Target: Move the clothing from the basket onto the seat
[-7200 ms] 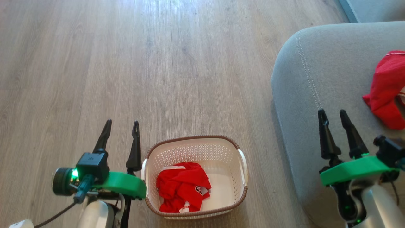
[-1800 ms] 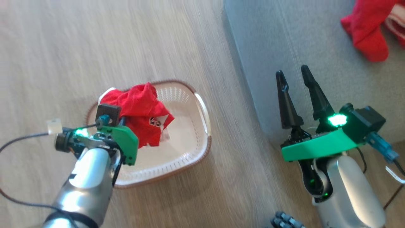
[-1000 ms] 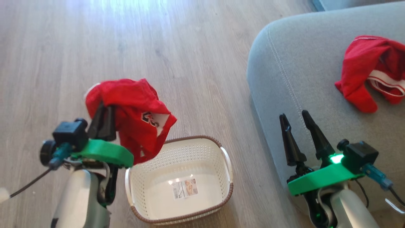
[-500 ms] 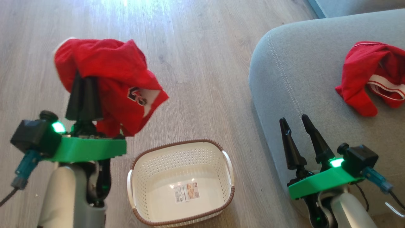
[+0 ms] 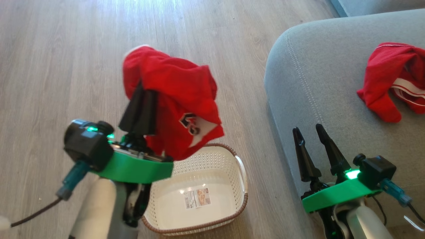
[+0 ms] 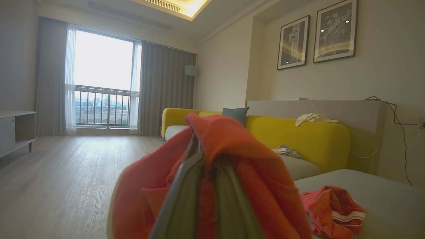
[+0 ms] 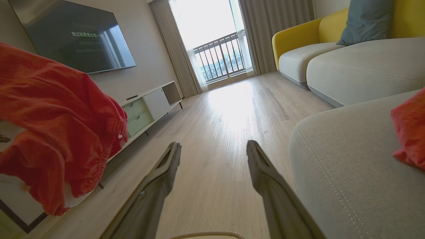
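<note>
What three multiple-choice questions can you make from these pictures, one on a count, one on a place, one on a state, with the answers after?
1. How many garments lie in the basket? A none; B one; C two.
2. Where does the loose red garment lie? A in the basket; B on the seat; C on the floor.
3. How is the left hand? A open and empty; B shut on the hanging red garment; C shut on the basket's rim.
Answers: 1 A, its bottom is bare but for a label; 2 B, it rests on the grey seat; 3 B, its fingers are together inside the fabric.
</note>
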